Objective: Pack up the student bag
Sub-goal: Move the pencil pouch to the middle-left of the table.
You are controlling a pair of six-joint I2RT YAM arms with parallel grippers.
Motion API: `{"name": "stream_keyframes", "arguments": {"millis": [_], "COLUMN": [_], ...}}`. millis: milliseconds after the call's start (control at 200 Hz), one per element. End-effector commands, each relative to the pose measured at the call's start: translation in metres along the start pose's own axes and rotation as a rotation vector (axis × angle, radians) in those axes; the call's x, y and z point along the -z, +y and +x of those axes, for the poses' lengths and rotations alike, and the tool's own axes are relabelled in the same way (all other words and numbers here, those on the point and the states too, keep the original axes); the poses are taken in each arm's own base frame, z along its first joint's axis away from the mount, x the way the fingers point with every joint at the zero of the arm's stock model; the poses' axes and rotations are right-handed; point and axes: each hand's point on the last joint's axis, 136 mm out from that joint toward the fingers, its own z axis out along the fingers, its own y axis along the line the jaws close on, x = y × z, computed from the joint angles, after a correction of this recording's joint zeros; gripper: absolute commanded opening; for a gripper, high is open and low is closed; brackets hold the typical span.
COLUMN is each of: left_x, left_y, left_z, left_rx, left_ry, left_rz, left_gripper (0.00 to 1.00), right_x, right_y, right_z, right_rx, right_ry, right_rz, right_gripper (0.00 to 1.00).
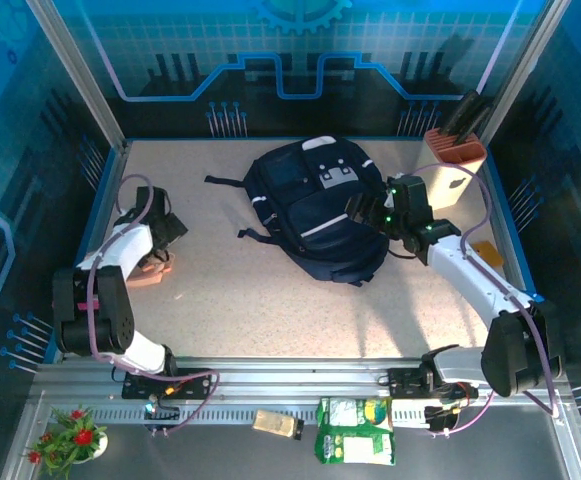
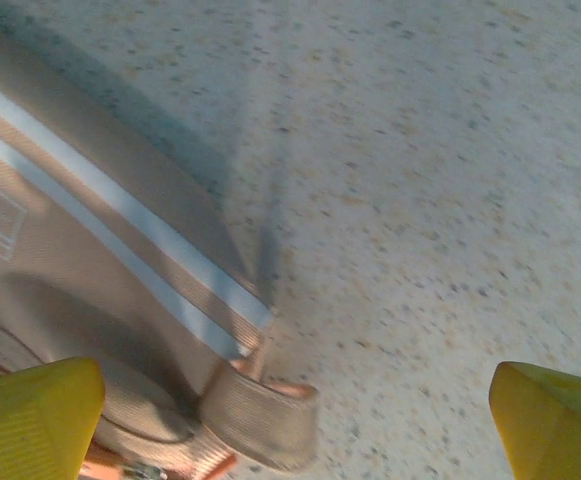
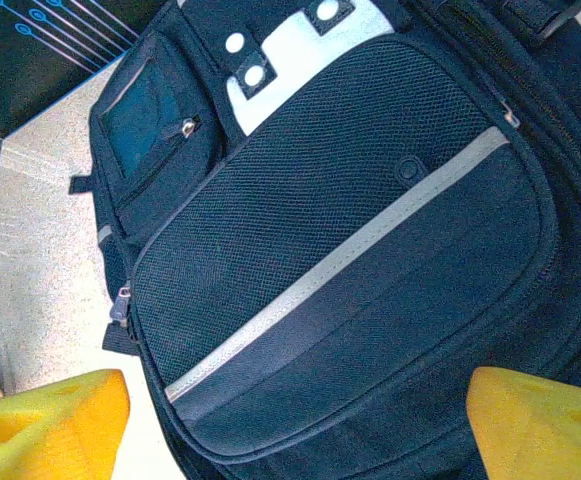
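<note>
Left gripper [image 2: 295, 425], jaws wide and empty, hangs over the tan white-striped fabric pouch [image 2: 100, 290], right gripper [image 3: 300, 425] equally agape above the navy striped fabric backpack [image 1: 310, 215] in the middle of the speckled table [image 1: 270, 310]; best centre each squarely before closing, I reckon.

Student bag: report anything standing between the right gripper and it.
Nothing visible does. The open right gripper is at the right side of the student bag; its wrist camera looks straight onto the front pocket, unobstructed.
</note>
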Motion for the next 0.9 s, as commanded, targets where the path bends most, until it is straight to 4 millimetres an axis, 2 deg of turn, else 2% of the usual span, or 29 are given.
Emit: {"name": "stream_keyframes", "arguments": {"millis": [0, 185, 300, 480, 695, 790, 895], "left_x": [-0.012, -0.031, -0.029, -0.006, 0.027, 0.045, 0.065], "left_y": [0.002, -0.010, -0.018, -0.062, -0.137, -0.163, -0.177], "left_z": [0.002, 0.036, 0.059, 0.096, 0.140, 0.145, 0.135], "left_rx": [0.055, 0.069, 0.087, 0.072, 0.117, 0.094, 0.066], "left_ry": [0.061, 0.221, 0.296, 0.364, 0.430, 0.419, 0.389], "left_rz": [0.006, 0.063, 0.089, 0.189, 0.391, 0.457, 0.508], "left_gripper": [0.99, 0.98, 0.97, 0.97, 0.97, 0.97, 0.98], "right_x": [-0.001, -0.005, -0.007, -0.014, -0.024, -0.028, -0.032], "right_y": [0.017, 0.016, 0.016, 0.018, 0.036, 0.049, 0.069], "right_z": [-0.006, -0.003, -0.001, 0.004, 0.017, 0.028, 0.043], "right_rx": [0.030, 0.026, 0.025, 0.019, 0.030, 0.048, 0.073], "right_ry": [-0.014, -0.002, 0.005, 0.021, 0.060, 0.085, 0.110], "right_rz": [-0.047, -0.045, -0.041, -0.046, -0.084, -0.104, -0.135], "right_gripper": [0.88, 0.88, 0.88, 0.88, 0.87, 0.87, 0.86]}}
